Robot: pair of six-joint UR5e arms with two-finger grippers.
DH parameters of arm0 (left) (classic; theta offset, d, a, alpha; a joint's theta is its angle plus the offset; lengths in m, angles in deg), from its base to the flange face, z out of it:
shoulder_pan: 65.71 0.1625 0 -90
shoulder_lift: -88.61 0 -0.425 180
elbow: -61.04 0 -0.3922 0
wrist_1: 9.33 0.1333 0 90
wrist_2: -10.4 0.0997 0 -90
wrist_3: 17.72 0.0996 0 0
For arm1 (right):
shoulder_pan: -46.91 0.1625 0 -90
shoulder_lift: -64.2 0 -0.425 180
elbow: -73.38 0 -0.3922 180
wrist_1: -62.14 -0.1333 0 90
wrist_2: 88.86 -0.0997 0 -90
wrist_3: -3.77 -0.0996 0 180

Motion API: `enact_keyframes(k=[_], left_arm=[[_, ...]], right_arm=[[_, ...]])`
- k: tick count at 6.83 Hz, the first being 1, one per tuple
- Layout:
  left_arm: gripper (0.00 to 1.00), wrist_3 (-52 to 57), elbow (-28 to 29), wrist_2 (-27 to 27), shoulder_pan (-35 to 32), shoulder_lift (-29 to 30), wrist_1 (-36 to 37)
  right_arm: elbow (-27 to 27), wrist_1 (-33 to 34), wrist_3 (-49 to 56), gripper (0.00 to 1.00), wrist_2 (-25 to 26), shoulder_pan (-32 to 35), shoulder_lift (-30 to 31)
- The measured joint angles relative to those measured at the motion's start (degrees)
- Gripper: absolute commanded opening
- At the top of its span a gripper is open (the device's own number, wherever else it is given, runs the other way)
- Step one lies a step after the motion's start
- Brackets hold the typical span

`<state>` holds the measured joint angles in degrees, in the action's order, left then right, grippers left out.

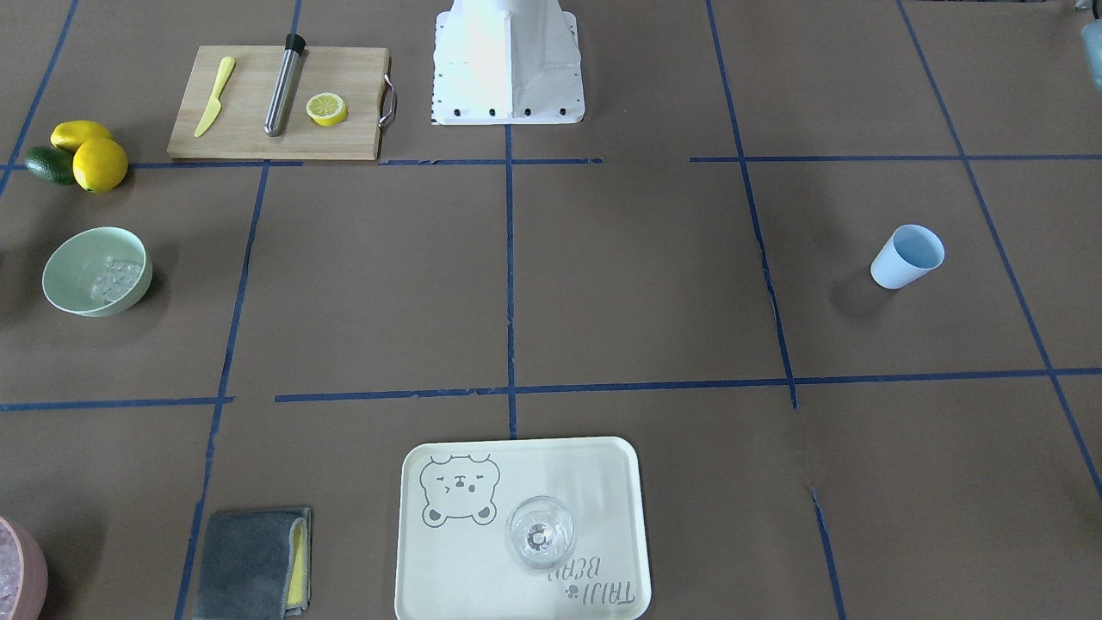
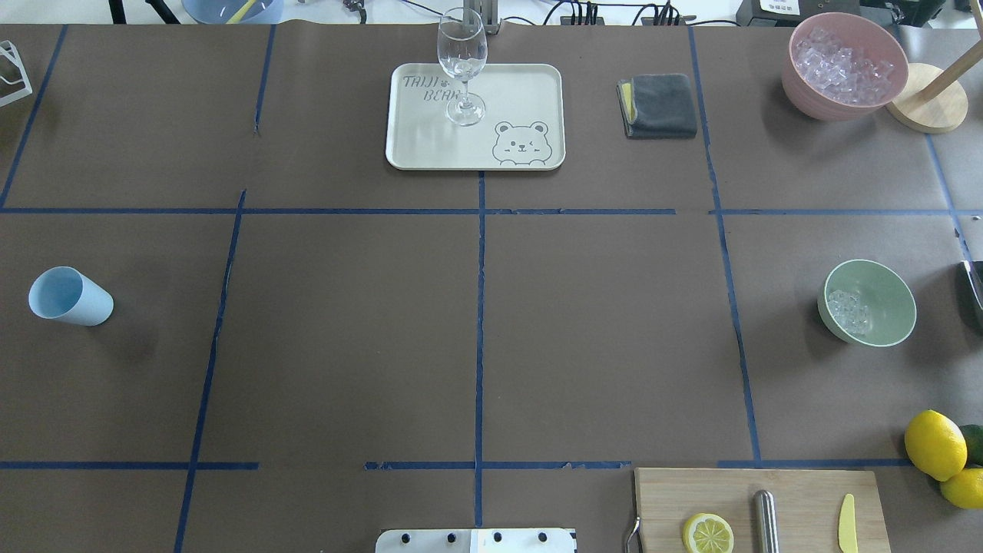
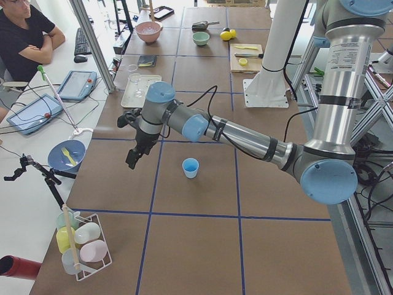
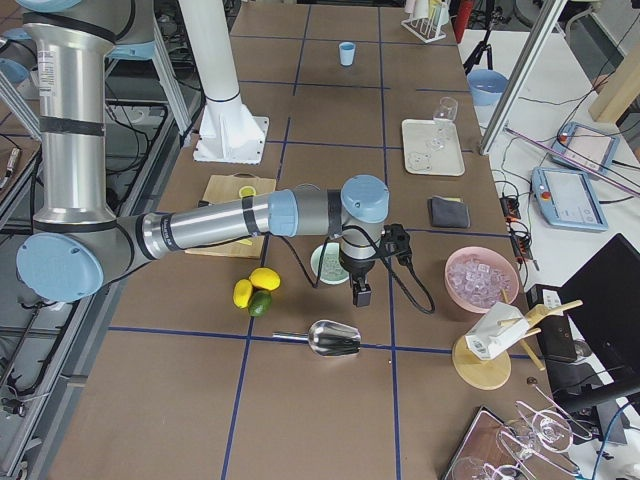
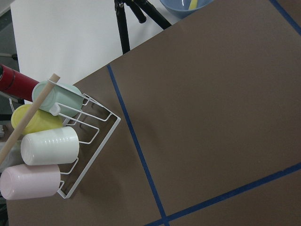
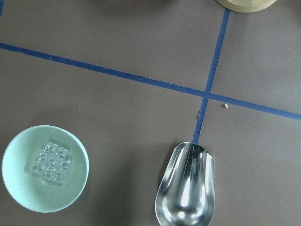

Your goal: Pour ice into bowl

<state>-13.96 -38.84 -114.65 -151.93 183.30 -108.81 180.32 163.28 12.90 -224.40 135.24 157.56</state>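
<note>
Light-blue cup (image 2: 71, 296) stands alone, well apart from the rest. Cream bear tray (image 2: 430, 146) carries a stemmed glass (image 2: 462, 65), upright. Folded grey cloth (image 2: 660, 105) sits near the tray, pink bowl (image 2: 806, 92) beyond it. Wooden board (image 1: 344, 142) holds a yellow knife (image 1: 214, 96), a steel rod (image 1: 284, 86) and a lemon slice (image 1: 327, 108). Two lemons (image 1: 100, 164) touch a dark green fruit (image 1: 47, 164). Metal scoop (image 6: 186, 188) lies hollow side up. Wire rack (image 5: 89, 136) holds five pastel cups

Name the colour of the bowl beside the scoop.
The bowl is pale mint green; right wrist view.
</note>
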Motion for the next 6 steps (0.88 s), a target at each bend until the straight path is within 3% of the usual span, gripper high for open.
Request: enact_keyframes(k=[3,6], left_arm=[[1.0,4.6,3.4,-7.4,-3.6,-5.6,4.9],[1.0,0.8,5.8,-8.9,-3.8,-7.8,4.9]], right_arm=[[-4.1,-2.5,-1.1,1.0,-1.7,0.2,-1.9],[-5.1,-5.1,-1.3,1.0,-2.6,0.5,-1.0]])
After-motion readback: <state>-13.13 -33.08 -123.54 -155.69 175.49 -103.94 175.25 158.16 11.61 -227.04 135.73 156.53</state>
